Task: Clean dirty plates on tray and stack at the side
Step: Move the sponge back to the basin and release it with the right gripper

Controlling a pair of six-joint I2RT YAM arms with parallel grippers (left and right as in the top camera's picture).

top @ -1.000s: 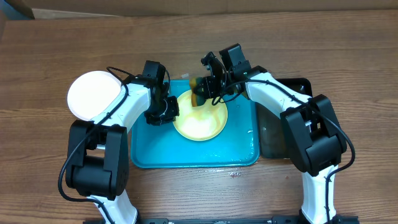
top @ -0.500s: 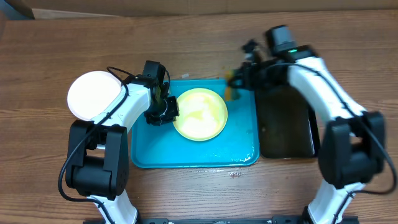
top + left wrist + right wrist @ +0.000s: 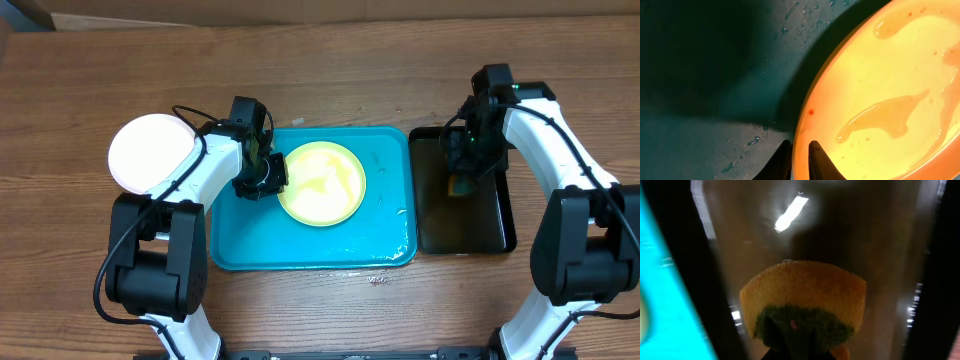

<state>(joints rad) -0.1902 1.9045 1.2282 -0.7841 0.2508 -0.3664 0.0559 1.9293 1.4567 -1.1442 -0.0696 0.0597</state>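
Note:
A pale yellow-green plate (image 3: 322, 183) lies wet in the turquoise tray (image 3: 300, 245). My left gripper (image 3: 268, 173) is slightly open around its left rim. In the left wrist view the two dark fingertips (image 3: 817, 161) straddle that rim, and the plate (image 3: 880, 90) shows thin orange-tinted water pooled on it. A white plate (image 3: 150, 153) sits on the table left of the tray. My right gripper (image 3: 462, 168) hangs over the black tray (image 3: 480, 225), shut on a yellow and green sponge (image 3: 805, 300).
The black tray (image 3: 880, 240) holds shallow murky water and lies against the turquoise tray's right edge (image 3: 665, 305). Water drops (image 3: 754, 141) dot the turquoise tray floor. Bare wooden table (image 3: 320, 70) surrounds both trays.
My right arm has swung the sponge off the yellow-green plate and rightward to above the black tray. The left arm and the plate have stayed put.

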